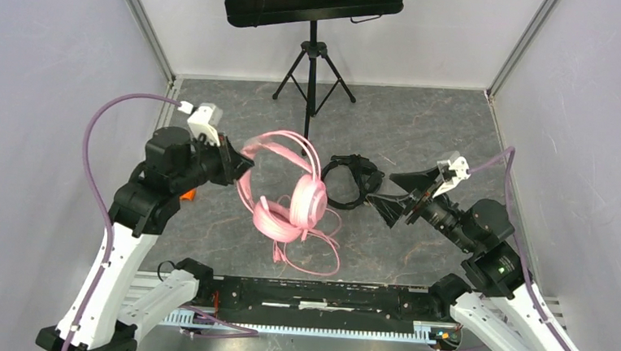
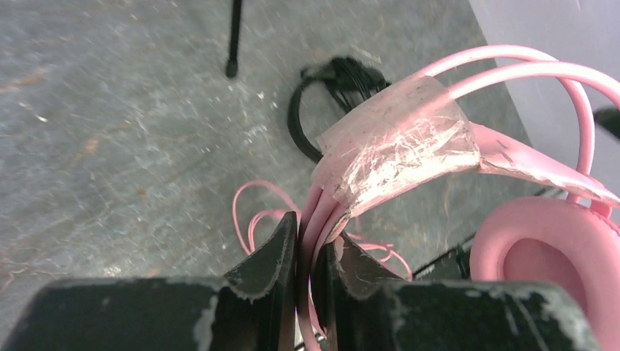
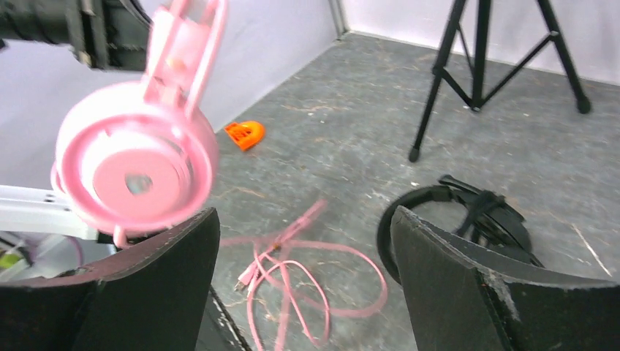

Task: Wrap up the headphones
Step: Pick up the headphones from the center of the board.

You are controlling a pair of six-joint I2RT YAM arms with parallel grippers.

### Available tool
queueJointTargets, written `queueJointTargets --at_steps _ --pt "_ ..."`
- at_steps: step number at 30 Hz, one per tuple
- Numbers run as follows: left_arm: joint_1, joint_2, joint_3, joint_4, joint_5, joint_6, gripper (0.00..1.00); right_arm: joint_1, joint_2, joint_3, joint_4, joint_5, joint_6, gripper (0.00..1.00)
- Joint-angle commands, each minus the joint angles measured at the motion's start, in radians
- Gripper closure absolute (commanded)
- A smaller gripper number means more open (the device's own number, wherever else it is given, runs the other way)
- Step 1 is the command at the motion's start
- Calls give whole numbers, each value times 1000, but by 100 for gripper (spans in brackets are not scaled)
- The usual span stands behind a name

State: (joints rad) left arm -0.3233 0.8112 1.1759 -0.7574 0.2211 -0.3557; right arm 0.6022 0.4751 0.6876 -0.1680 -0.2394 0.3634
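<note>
Your left gripper (image 2: pixel 303 228) clamped on headband of pink headphones (image 1: pixel 298 199); your right gripper (image 3: pixel 305 219) wide apart, empty, just right of black headphones (image 3: pixel 482 210).

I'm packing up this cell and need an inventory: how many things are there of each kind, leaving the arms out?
Headphones: 2, the pink headphones and the black headphones
Music stand: 1
Small orange piece: 1
Total: 4
</note>
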Motion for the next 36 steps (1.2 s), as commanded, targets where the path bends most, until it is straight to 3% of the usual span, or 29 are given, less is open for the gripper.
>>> queueJointTargets --at_steps 1,5,11,17,21,28,36 --pt "-72 -6 -36 18 43 22 98 5 70 67 93 -111 91 11" --pt "-86 -19 -74 28 -46 37 98 8 99 63 157 -125 172 14" --pt "-87 -11 -141 112 -210 17 98 84 184 56 149 34 211 17" --pt "-87 17 -146 122 -312 -18 98 382 372 148 160 342 158 18" --pt "-86 19 -159 118 -370 -29 98 487 500 244 148 532 149 19" --pt "-88 9 -167 118 -369 -43 98 565 717 371 34 721 236 20" --pt "-87 -23 -185 154 -308 -72 98 605 861 428 -1 779 268 29"
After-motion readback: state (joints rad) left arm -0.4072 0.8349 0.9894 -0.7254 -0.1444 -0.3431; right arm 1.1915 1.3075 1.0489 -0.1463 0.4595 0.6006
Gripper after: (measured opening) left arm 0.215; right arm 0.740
